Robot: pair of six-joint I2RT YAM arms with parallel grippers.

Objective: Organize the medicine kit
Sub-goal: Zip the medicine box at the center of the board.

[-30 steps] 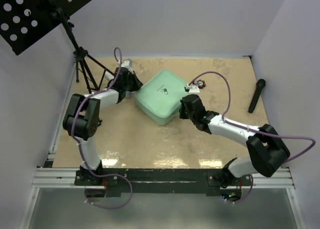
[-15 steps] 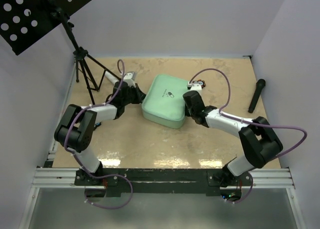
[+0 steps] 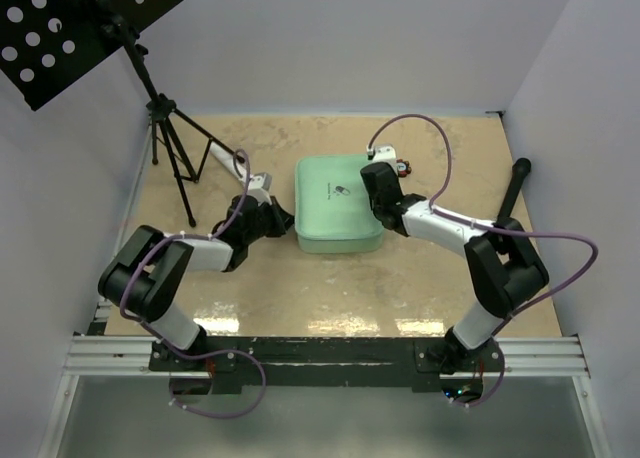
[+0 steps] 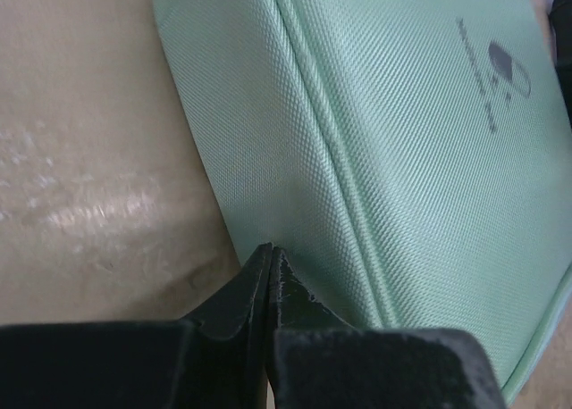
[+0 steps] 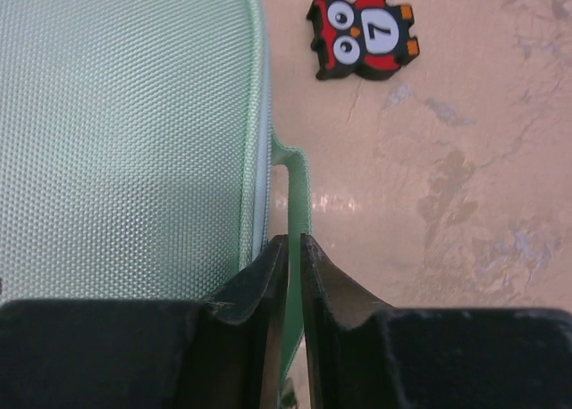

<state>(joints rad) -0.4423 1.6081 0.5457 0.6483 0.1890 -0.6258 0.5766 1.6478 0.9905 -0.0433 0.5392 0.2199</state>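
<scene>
The mint-green medicine kit [image 3: 338, 204] lies zipped shut and square to the table, its pill logo facing up. My left gripper [image 3: 284, 220] is at its left side. In the left wrist view the left gripper [image 4: 270, 248] is shut with nothing between the jaws, and its tips touch the kit's side wall [image 4: 268, 141]. My right gripper [image 3: 377, 200] is at the kit's right edge. In the right wrist view the right gripper [image 5: 294, 239] has its jaws a narrow gap apart. The kit's green strap [image 5: 298, 181] runs between them, beside the lid [image 5: 125, 141].
A small black-and-red owl gadget [image 5: 362, 36] lies just beyond the kit's right edge, seen from above as [image 3: 402, 166]. A black cylinder [image 3: 514, 190] lies far right, a white-and-grey cylinder [image 3: 222, 158] back left, near a black tripod stand [image 3: 165, 128].
The kit has turned from a diamond angle to square and shifted right and forward, both grippers moving with it. The right jaws have parted slightly around the strap.
</scene>
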